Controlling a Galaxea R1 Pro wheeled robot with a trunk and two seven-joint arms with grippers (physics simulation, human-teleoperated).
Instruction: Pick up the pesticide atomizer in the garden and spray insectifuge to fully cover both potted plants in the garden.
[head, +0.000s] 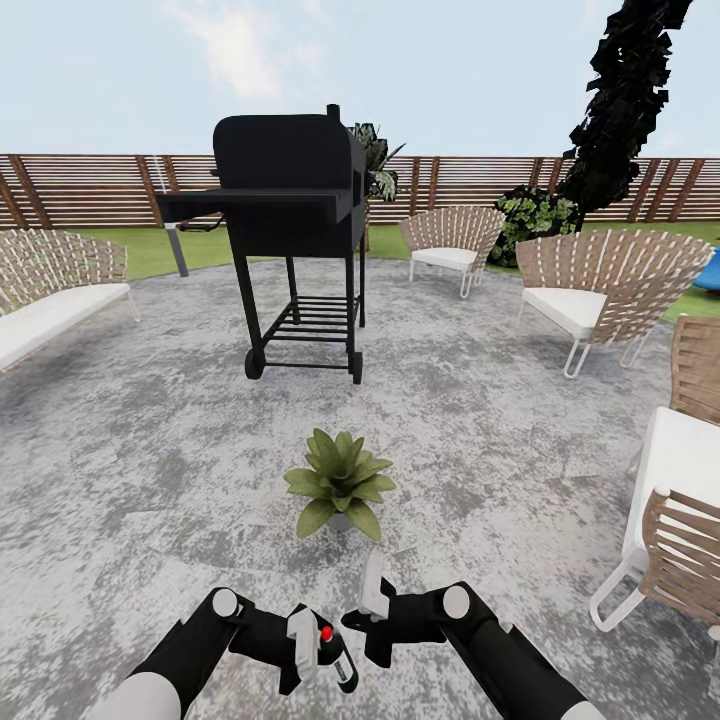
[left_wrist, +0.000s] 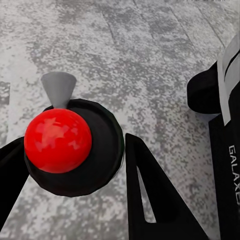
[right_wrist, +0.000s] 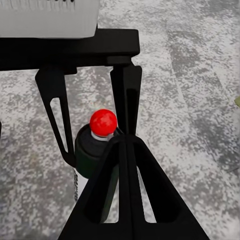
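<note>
Both arms are glossy black tubes with white rounded shells at about 7 and 5 o'clock of the head view, and each carries a round white cap at a joint. The left gripper (head: 318, 655) and right gripper (head: 360, 612) have matte black bodies with flat white-grey plates beside the fingers. The fingers (right_wrist: 127, 195) are thin black wedges with triangular cut-outs, and white lettering reading "GALAXE" runs along one black casing.

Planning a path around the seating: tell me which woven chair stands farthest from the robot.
The woven chair by the fence, right of the black grill; the other chairs sit closer along the patio's edges.
</note>
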